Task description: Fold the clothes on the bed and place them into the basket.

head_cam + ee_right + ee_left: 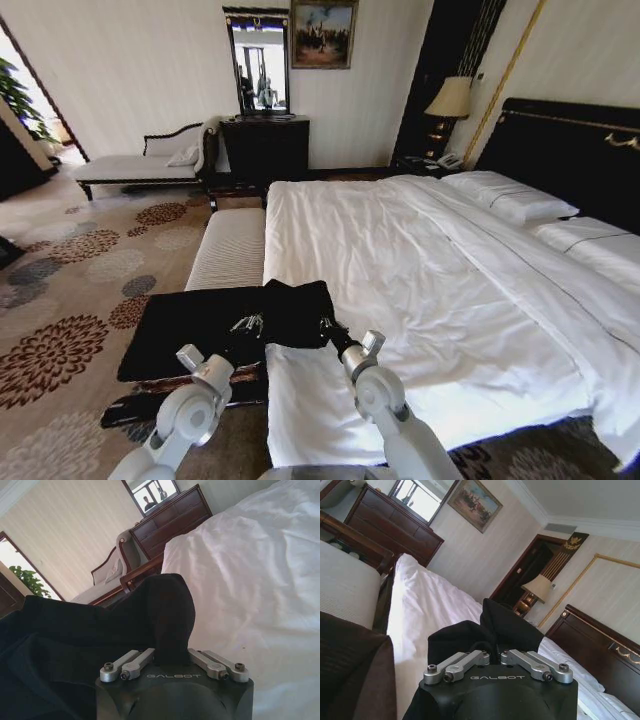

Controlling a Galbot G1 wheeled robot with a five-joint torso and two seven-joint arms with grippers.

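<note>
- Black T-shirt (295,312) sits bunched at the near left corner of the bed (420,260), its left part hanging over the edge toward the bench (180,335), which stands just beside the bed on the floor side.
- Left gripper (248,324) is on the shirt's left part, over the edge between bed & bench; right gripper (327,325) is on its right edge, above the white duvet.
- Left wrist view: fingers closed in on a raised ridge of black cloth (492,630), so left has hold of the shirt.
- Right wrist view: a tall pinch of fabric (170,615) stands up between the closed-in fingers; right has hold too.
- Step in hand, as I judge it: a 2-handed carry of the folded shirt onto the bench.
- To do it well: keep both grips level & moving together so the fold doesn't open; lift enough that the hem clears the bench top; keep the 2 grips apart so cloth stays taut, not sagging.
- Risk: soft fabric slips from a thin pinch if 1 arm pulls ahead.
- Pose: both forearms reach forward & down from the torso, roughly parallel, wrists close to level, grippers near each other.
</note>
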